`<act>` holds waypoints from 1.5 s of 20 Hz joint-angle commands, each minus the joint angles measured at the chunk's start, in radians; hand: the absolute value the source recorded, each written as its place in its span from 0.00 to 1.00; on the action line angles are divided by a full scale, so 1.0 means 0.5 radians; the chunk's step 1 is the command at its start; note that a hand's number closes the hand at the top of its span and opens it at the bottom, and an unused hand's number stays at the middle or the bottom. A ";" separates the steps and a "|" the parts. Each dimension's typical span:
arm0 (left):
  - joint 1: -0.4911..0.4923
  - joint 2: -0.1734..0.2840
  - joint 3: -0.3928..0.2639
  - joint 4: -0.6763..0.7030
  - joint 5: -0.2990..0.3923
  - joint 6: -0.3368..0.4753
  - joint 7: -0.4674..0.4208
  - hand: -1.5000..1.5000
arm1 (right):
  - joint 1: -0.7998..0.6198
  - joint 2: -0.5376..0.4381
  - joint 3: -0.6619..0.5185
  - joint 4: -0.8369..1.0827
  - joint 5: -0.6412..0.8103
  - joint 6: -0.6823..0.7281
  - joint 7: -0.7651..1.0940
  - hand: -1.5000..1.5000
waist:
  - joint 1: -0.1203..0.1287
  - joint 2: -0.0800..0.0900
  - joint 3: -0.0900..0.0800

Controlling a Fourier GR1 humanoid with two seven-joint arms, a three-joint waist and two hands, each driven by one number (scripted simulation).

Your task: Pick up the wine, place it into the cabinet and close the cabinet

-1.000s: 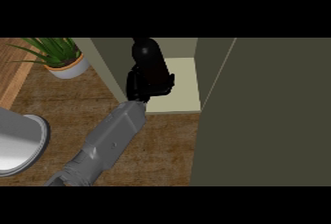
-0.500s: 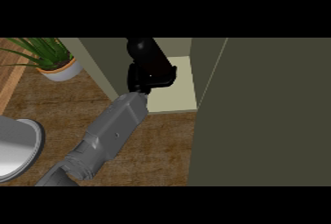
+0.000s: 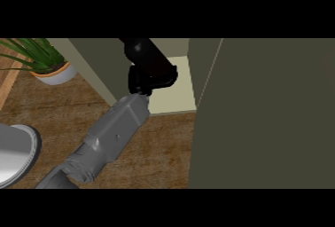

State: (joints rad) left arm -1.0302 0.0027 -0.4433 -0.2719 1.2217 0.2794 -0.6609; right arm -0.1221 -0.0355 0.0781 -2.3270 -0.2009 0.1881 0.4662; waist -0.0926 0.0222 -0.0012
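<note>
Potted plant (image 3: 49, 66) on wooden counter (image 3: 78, 106)

One wine bottle (image 3: 138, 49) is seen, dark, with only its upper part showing above the hand. One hand (image 3: 152, 77) is in view, black, at the end of one grey forearm (image 3: 108, 139); which of the two hands it is cannot be told. One cabinet (image 3: 180, 88) is counted, with a pale inner floor, and one cabinet door (image 3: 268, 115) is seen standing open at the view's right. One potted plant (image 3: 46, 62) is found on the worktop (image 3: 59, 111), in a single white pot. One grey rounded object (image 3: 14, 153) is partly shown at the left edge; what it is cannot be told
</note>
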 commanded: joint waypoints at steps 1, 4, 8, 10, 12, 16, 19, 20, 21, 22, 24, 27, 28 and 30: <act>0.027 -0.005 -0.061 0.001 0.048 0.003 0.033 1.00 | -0.097 -0.014 -0.027 0.029 -0.008 -0.031 0.059 0.00 | 0.004 0.004 -0.001; 0.075 -0.005 -0.143 -0.060 0.093 0.060 -0.010 1.00 | 0.042 0.031 0.018 0.054 0.005 0.031 -0.114 0.00 | -0.053 0.014 0.001; 0.185 -0.005 -0.263 -0.157 0.161 0.081 -0.059 1.00 | -0.009 0.023 0.053 0.070 -0.004 0.039 -0.074 0.00 | -0.086 0.020 -0.001; 0.104 -0.005 -0.253 -0.160 0.226 0.136 0.014 1.00 | 0.016 0.007 0.027 0.016 -0.001 0.016 -0.026 0.00 | -0.078 0.013 -0.001; 0.154 -0.005 -0.281 -0.206 0.284 0.141 -0.065 1.00 | -0.064 0.002 0.033 0.051 -0.028 0.024 -0.005 0.00 | -0.087 0.020 -0.003; 0.145 -0.005 -0.310 -0.288 0.414 0.256 -0.158 1.00 | 0.035 0.014 0.035 -0.001 -0.033 0.032 -0.044 0.00 | -0.098 0.009 -0.001; 0.103 -0.005 -0.309 -0.253 0.498 0.267 -0.141 0.00 | -0.087 -0.011 -0.016 0.136 -0.045 0.043 -0.050 0.00 | -0.095 0.030 -0.002; 0.150 -0.005 -0.329 -0.288 0.524 0.234 -0.197 0.00 | -0.079 0.004 0.014 0.097 -0.003 0.021 -0.045 0.00 | -0.072 0.017 -0.002; 0.145 -0.005 -0.349 -0.294 0.540 0.263 -0.241 0.00 | -0.019 0.027 0.060 0.112 0.025 0.041 -0.100 0.00 | -0.088 0.020 -0.001; 0.137 -0.005 -0.371 -0.281 0.548 0.286 -0.261 0.00 | -0.032 0.021 0.040 0.063 0.004 0.024 -0.068 0.00 | -0.086 0.015 -0.001; 0.084 -0.005 -0.387 -0.292 0.605 0.328 -0.207 0.00 | -0.014 -0.002 -0.032 0.187 -0.021 0.079 -0.172 0.00 | -0.065 0.017 0.001; 0.183 -0.005 -0.451 -0.242 0.620 0.278 -0.274 0.00 | -0.024 0.009 0.016 0.096 -0.037 0.054 -0.092 0.00 | -0.098 0.023 -0.001; 0.098 -0.005 -0.454 -0.214 0.628 0.315 -0.209 0.00 | -0.022 0.046 0.100 0.100 0.043 0.013 -0.059 0.00 | -0.091 0.022 -0.002; 0.042 -0.005 -0.475 -0.199 0.644 0.425 -0.237 0.00 | 0.016 0.025 0.065 0.061 0.005 0.044 -0.092 0.00 | -0.096 0.017 0.000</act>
State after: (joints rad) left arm -0.9836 0.0001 -0.6542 -0.3846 1.5247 0.4422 -0.7752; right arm -0.1263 -0.0254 0.1017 -2.2806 -0.2000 0.2108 0.4181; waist -0.1384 0.0326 -0.0015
